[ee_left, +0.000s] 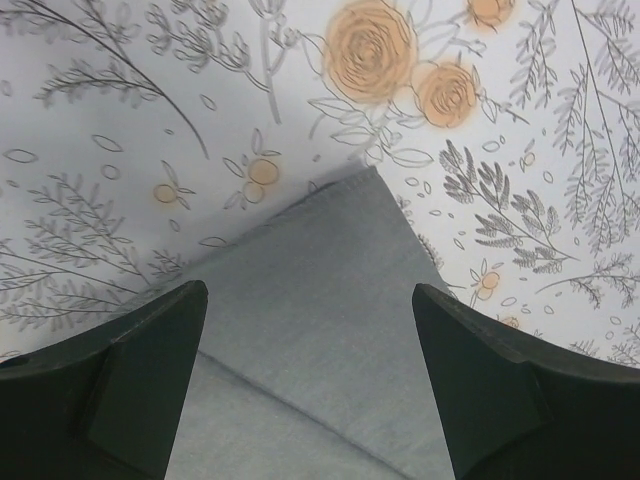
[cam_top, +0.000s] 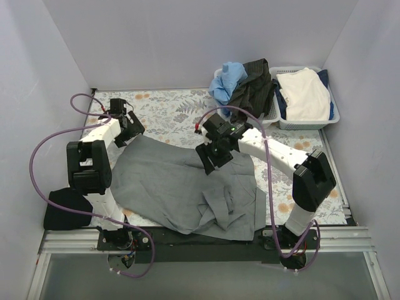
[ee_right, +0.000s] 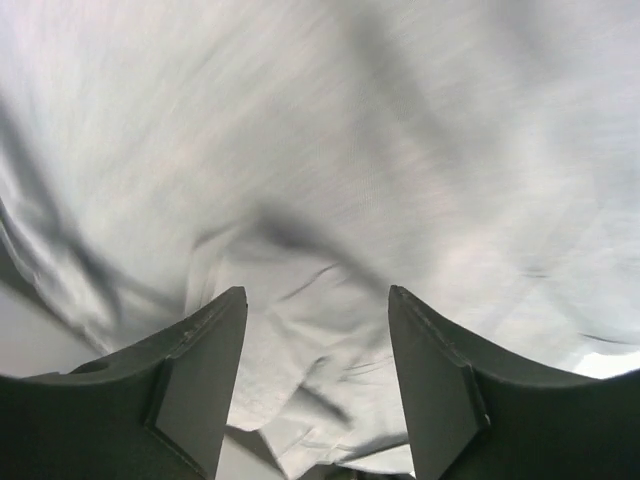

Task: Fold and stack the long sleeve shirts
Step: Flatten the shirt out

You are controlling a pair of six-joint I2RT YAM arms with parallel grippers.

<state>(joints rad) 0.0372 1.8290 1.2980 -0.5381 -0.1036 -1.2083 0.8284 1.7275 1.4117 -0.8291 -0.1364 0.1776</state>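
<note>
A large mid-grey long sleeve shirt (cam_top: 169, 181) lies spread over the middle of the flowered table, rumpled at its near right part. My left gripper (cam_top: 133, 129) hovers open over the shirt's far left corner (ee_left: 300, 330), with nothing between its fingers (ee_left: 150, 350). My right gripper (cam_top: 210, 164) stands open just above the shirt's far middle. Blurred grey cloth (ee_right: 330, 150) fills its wrist view, and loose folds lie below the jaws without being pinched. A black folded shirt (cam_top: 65, 209) rests at the near left edge.
Two white lattice baskets (cam_top: 334, 115) stand at the far right. They hold a blue cloth (cam_top: 228, 81), a dark cloth (cam_top: 256, 84) and a white cloth (cam_top: 303, 94). Walls enclose the table on three sides. A purple cable (cam_top: 44, 147) loops beside the left arm.
</note>
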